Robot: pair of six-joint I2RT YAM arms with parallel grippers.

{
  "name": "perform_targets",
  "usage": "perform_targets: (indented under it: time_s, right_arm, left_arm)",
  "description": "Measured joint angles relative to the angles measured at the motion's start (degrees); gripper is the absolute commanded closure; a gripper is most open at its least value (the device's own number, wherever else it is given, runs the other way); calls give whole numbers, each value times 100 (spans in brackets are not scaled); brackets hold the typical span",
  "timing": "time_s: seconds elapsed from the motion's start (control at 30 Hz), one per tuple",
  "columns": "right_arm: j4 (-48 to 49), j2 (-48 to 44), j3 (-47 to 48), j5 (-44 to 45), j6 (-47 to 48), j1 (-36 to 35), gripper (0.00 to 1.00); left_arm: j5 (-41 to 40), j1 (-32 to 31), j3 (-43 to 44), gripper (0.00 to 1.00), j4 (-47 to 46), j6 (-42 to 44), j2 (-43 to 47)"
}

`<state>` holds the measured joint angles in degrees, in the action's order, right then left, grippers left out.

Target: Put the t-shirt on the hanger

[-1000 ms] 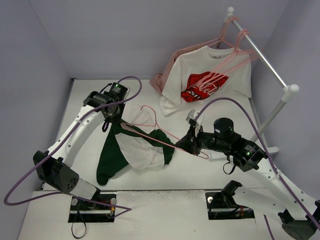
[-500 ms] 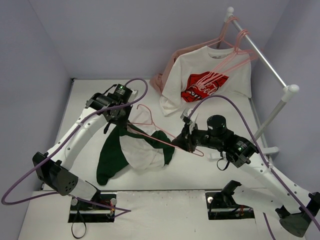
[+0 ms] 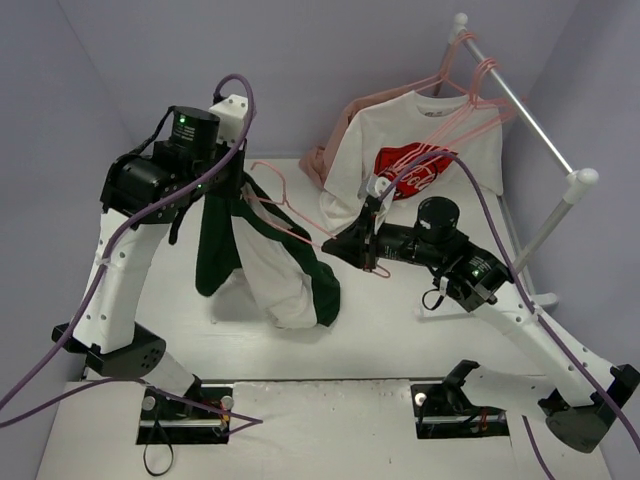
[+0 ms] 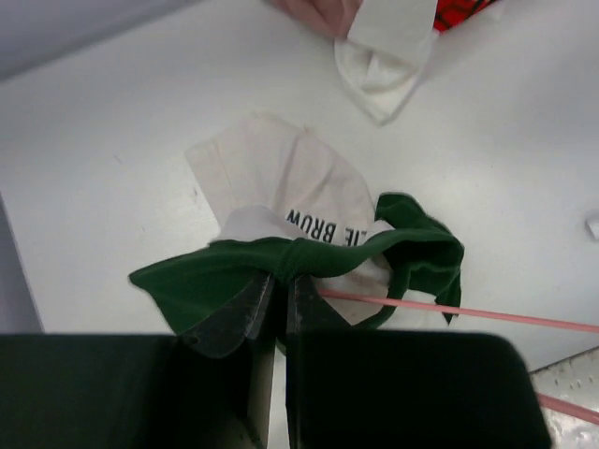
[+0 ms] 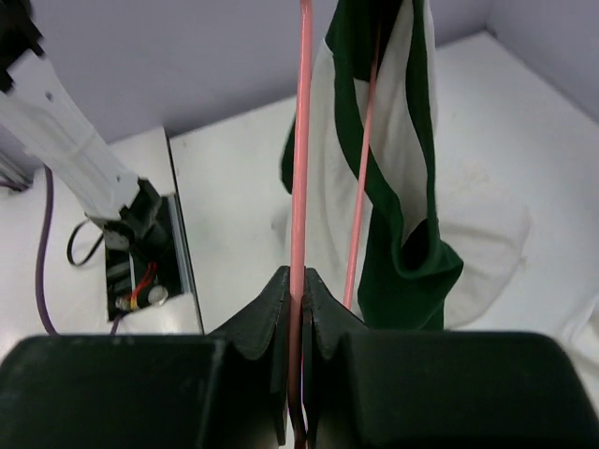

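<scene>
The green and white t-shirt hangs from my raised left gripper, its lower part resting bunched on the table. In the left wrist view the left gripper is shut on a green edge of the t-shirt. The pink hanger runs slanting from the shirt's top down to my right gripper. In the right wrist view the right gripper is shut on one rod of the hanger. A second rod passes beside the hanging t-shirt. How far the hanger sits inside the shirt is hidden.
A white t-shirt with a red logo and a pale pink garment hang from the rack at the back right, with several spare pink hangers on its bar. The rack's foot stands right of the right arm.
The left arm has risen high, lifting the t-shirt from the table until it hangs. The right gripper has moved left and up with the hanger.
</scene>
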<state>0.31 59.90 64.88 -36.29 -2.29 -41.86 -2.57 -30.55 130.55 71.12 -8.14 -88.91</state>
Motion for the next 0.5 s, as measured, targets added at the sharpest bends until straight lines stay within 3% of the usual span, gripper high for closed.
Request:
perform_targets:
  time_s: [0.2, 0.37, 0.5]
  right_arm:
    - [37, 337, 908, -168, -43, 30, 100]
    - [60, 557, 1108, -326, -87, 66, 100]
    - [665, 540, 599, -466, -370, 118, 100]
  left_arm:
    - [90, 1, 1252, 100, 242, 387, -343]
    - [121, 9, 1411, 100, 262, 605, -317]
    - [336, 13, 1253, 100, 295, 691, -258]
